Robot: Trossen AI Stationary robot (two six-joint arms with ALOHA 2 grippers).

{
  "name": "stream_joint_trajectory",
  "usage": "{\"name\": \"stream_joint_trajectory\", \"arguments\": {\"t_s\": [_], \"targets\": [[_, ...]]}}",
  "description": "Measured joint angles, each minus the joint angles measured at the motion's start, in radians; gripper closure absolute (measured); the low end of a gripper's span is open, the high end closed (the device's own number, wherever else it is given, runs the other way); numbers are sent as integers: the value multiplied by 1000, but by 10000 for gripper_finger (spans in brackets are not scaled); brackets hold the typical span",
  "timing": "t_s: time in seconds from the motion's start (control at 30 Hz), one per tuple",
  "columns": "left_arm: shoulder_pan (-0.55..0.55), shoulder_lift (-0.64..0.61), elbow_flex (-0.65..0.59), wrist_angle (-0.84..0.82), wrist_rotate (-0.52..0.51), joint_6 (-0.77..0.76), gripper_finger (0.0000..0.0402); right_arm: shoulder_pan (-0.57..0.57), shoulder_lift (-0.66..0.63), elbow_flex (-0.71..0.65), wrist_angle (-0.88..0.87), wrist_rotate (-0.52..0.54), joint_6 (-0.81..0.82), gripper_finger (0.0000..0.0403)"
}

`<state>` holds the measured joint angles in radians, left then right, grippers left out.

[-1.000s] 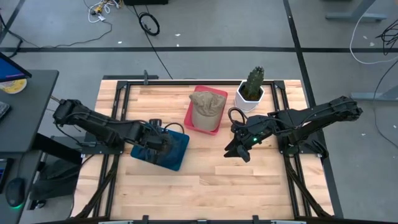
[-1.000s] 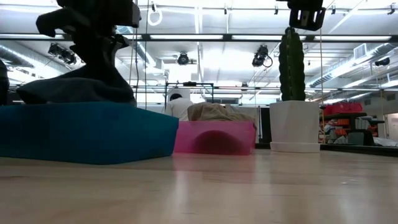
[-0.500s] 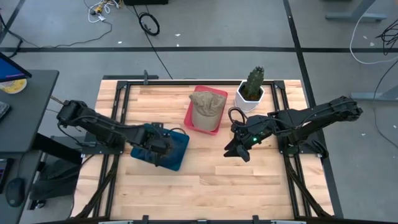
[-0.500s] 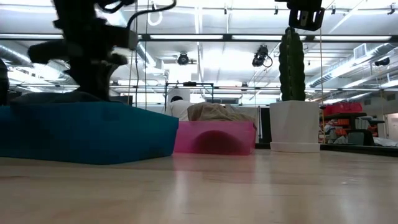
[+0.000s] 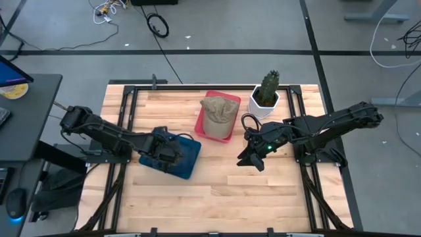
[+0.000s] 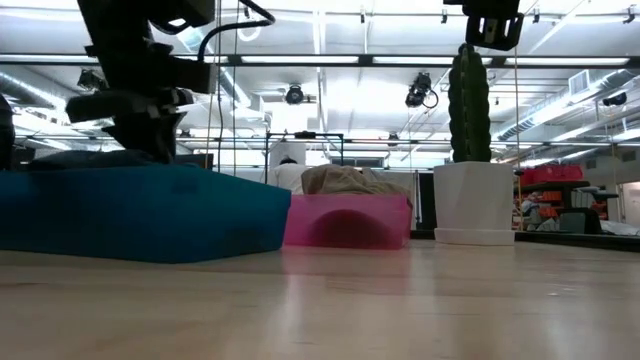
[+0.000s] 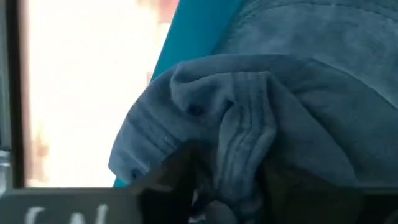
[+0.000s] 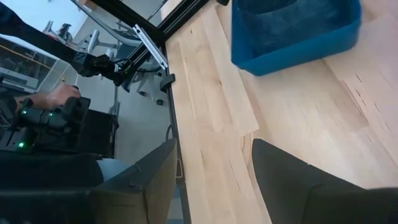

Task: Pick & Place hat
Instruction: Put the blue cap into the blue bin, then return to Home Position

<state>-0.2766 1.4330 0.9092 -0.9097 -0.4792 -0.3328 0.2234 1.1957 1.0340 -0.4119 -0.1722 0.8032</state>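
Observation:
A dark blue hat lies in the blue tray on the table's left half. In the low view the hat shows just above the tray's wall. My left gripper is down in that tray, opening around the hat's cloth. My right gripper hangs open over bare wood right of centre, touching nothing; its wrist view shows the blue tray across the table. A tan hat sits in a pink tray. My left gripper is opening around a bunched, creased fold of the dark blue hat between its two fingers, several layers thick. It comes from above, pointing down. The rest of the hat rests slack in the blue tray.
A cactus in a white pot stands at the far edge, right of the pink tray. Black frame rails border the tabletop. Bare wood lies along the near half. A person's hand shows beyond the table's edge.
My left gripper came down into the blue tray and shifted slightly toward the table's left edge. The dark hat, which hung tent-like from it above the tray, has sunk and now lies flat in the tray.

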Motion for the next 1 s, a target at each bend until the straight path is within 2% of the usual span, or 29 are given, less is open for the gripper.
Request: {"name": "stream_joint_trajectory", "arguments": {"t_s": [0.13,0.3,0.47,0.53,0.7,1.0], "targets": [[17,0,0,1,-9,-3,225,0,0,0,0,0,0,193],[18,-27,8,-12,65,-24,155,0,0,0,-1,0,4,193],[19,-44,85,-173,52,-77,105,0,0,0,-1,0,3,193],[20,-47,125,-259,23,-94,98,0,0,0,-1,0,1,193],[20,-63,206,-352,-2,-109,95,0,0,0,-3,0,0,193],[9,-134,323,-459,43,-237,95,0,-1,0,-5,0,2,193]]}}
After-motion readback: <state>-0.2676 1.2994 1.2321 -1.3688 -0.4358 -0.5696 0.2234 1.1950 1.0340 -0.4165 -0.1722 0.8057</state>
